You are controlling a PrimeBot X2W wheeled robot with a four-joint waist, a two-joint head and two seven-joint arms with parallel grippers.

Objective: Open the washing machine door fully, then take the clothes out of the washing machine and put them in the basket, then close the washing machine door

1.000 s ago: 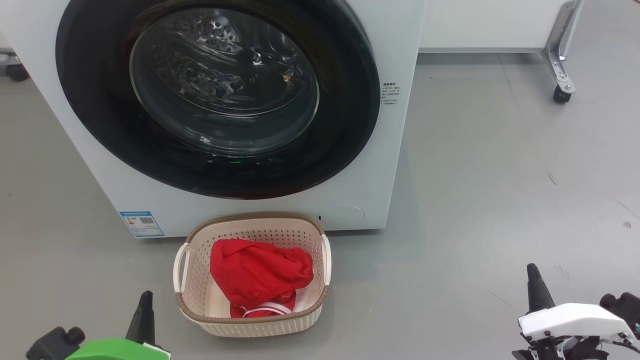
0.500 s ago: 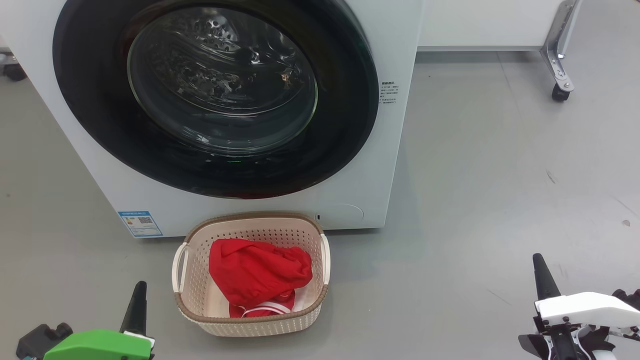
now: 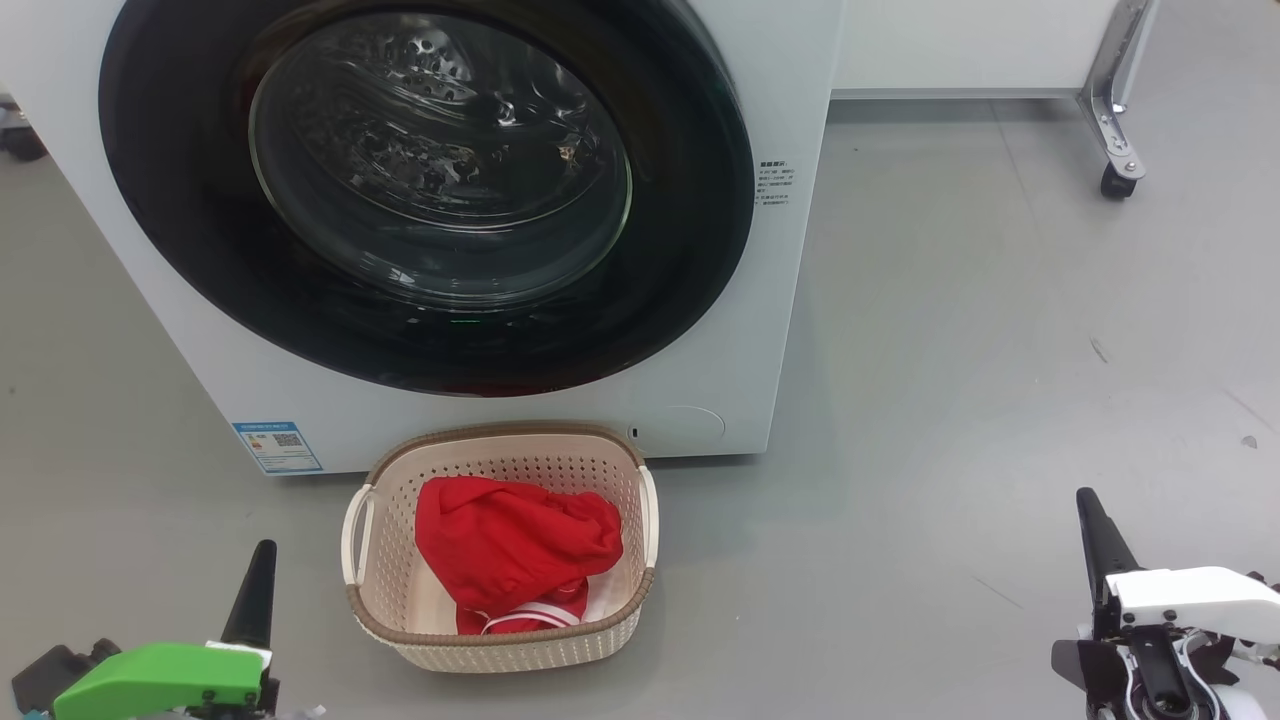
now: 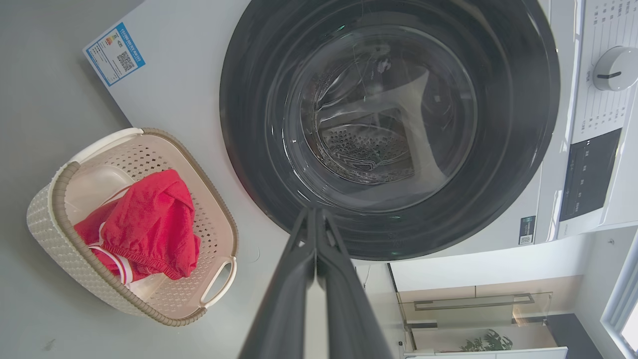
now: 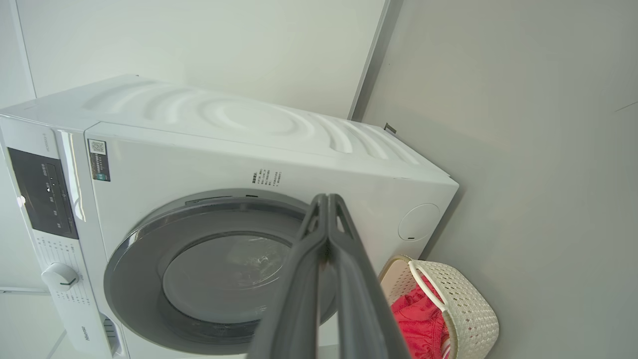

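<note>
The white washing machine stands ahead with its round black-rimmed door closed flat against the front; through the glass the drum looks bare. On the floor before it sits the cream basket, holding the red clothes with white stripe trim. My left gripper is at the lower left, shut, left of the basket and apart from it. At the lower right my right gripper is also shut, well clear of basket and machine. Both wrist views show the fingers pressed together, the left gripper and right gripper holding nothing.
Grey floor spreads to the right of the machine. A metal leg on a caster stands at the far right under a white cabinet. A blue label marks the machine's lower left corner; its dial and dark panel sit above the door.
Both grippers have risen a little and moved apart, the left going left and the right going right. Door, basket and clothes stay as they were.
</note>
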